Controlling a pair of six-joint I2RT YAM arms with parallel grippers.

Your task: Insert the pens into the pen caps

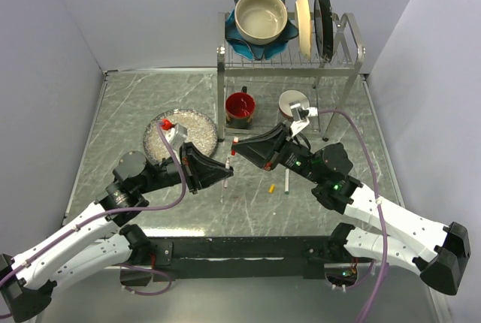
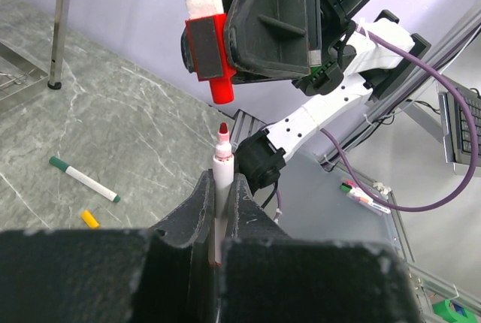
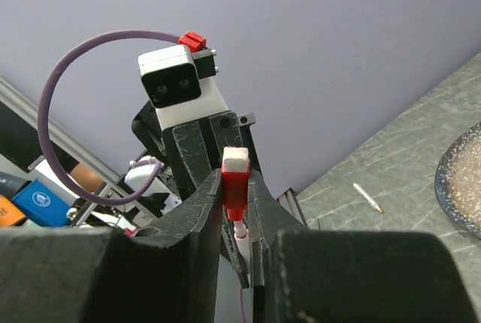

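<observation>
While the left gripper (image 2: 222, 191) clamps the red pen (image 2: 223, 159), probably light, stiff and slick, around the middle of its barrel above the middle of the table (image 1: 248, 210), the right gripper (image 3: 234, 191) pinches the small red cap (image 2: 220, 89) just over its tip.

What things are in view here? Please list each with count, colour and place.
red pen: 1, white with red tip, upright in left tool
red cap: 1, red, in right tool, just above pen tip
green pen: 1, white with green ends, lying on table
yellow cap: 1, yellow, on table near green pen
speckled plate: 1, grey, table's left
red mug: 1, red, under rack
grey mug: 1, grey, under rack
bowl: 1, beige, on rack
cream plate, black plate: 2, standing in rack
left tool: 1, black, shut
right tool: 1, black, shut
</observation>
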